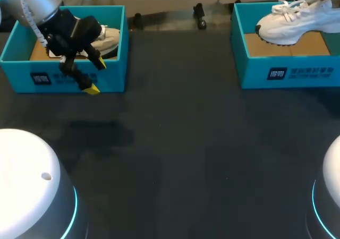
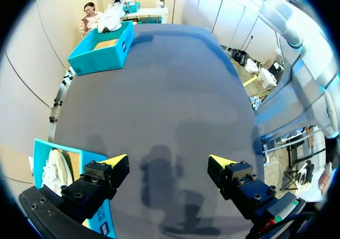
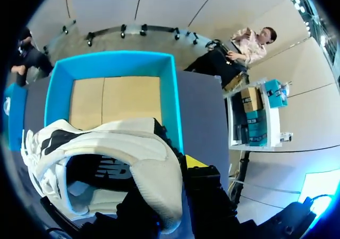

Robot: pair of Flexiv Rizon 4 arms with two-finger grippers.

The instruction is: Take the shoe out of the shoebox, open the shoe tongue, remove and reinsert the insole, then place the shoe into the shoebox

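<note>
A white shoe (image 1: 295, 19) hangs over the right blue shoebox (image 1: 287, 71), its sole well above the cardboard floor. In the right wrist view my right gripper (image 3: 174, 179) is shut on the heel collar of this shoe (image 3: 114, 146). One yellow-tipped finger (image 3: 194, 162) shows outside the heel, and the other is hidden inside. The open shoebox (image 3: 114, 69) lies below. My left gripper (image 1: 95, 76) hangs open and holds nothing over the front wall of the left shoebox (image 1: 64, 77). A second white shoe (image 1: 109, 39) lies inside that box. The left wrist view shows this gripper (image 2: 167, 162) over bare table.
The dark table (image 1: 180, 143) spreads between the two boxes and toward the front. Two white rounded robot bases (image 1: 26, 180) stand at the front corners. The left wrist view shows the left shoebox (image 2: 40, 159) beside the fingers and the far shoebox (image 2: 103, 50) across the table.
</note>
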